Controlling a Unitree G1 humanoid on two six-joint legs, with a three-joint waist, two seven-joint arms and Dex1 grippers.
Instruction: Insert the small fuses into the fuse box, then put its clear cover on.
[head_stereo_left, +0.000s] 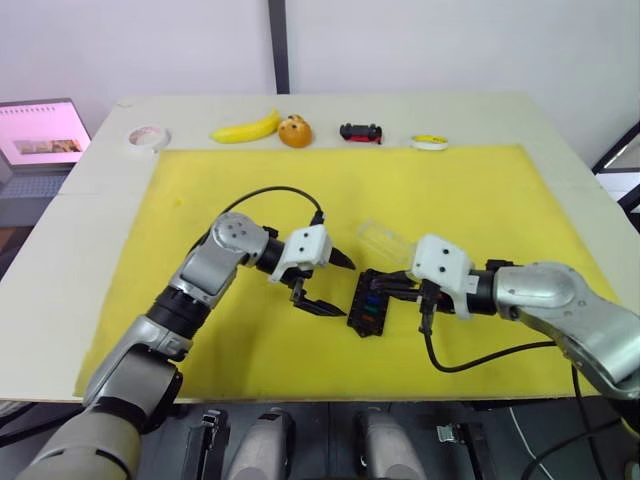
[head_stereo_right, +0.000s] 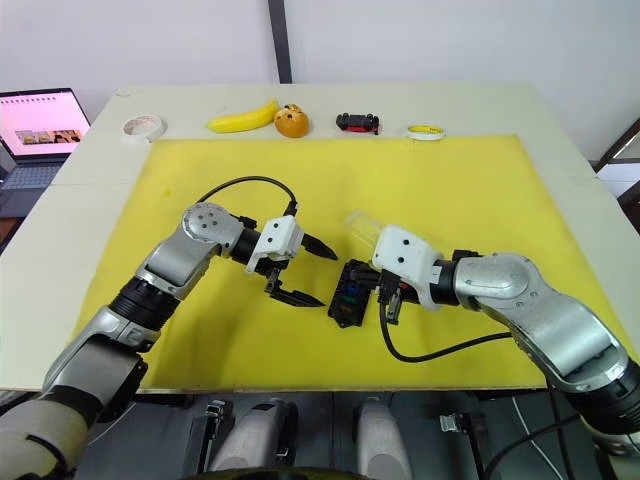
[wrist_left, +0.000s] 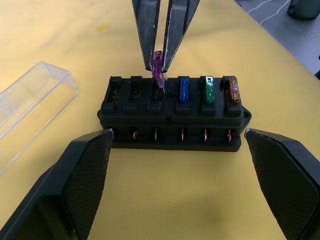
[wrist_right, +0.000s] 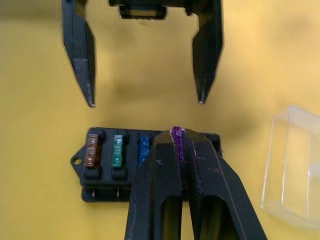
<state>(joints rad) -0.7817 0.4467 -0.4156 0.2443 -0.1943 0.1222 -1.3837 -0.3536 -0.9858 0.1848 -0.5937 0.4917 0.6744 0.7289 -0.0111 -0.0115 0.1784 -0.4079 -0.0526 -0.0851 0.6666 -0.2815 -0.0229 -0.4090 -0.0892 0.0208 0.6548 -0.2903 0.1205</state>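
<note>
Left wrist view looks straight at the fuse box (wrist_left: 172, 112), which lies on the yellow mat (head_stereo_left: 480, 190) just beyond the left gripper (wrist_left: 177, 150). That gripper is spread wide with nothing in it, one finger off each end of the box without touching, probably placed there to watch the slots or to steady the box if it slides. The right gripper (wrist_left: 161, 62) comes down from above with its fingers pinched narrow on the purple fuse (wrist_left: 158, 70), gripping the upper part so the blades stay free below. The fuse's lower end is at the mouth of a slot in the far row, directly beside the blue fuse (wrist_left: 183, 90); whether it has started in is unclear. Beyond the blue one, the green fuse (wrist_left: 208, 91) and the orange fuse (wrist_left: 231, 90) are already seated in the same row. The three slots on the other side look empty apart from the one being filled. The near row shows only bare metal contacts.

The clear cover (wrist_left: 32, 100) rests on the mat beside the box, away from both grippers, so it stays out of the way until the fuses are in. Judging by the empty slots, insertion is partway done and the cover step has not begun.
</note>
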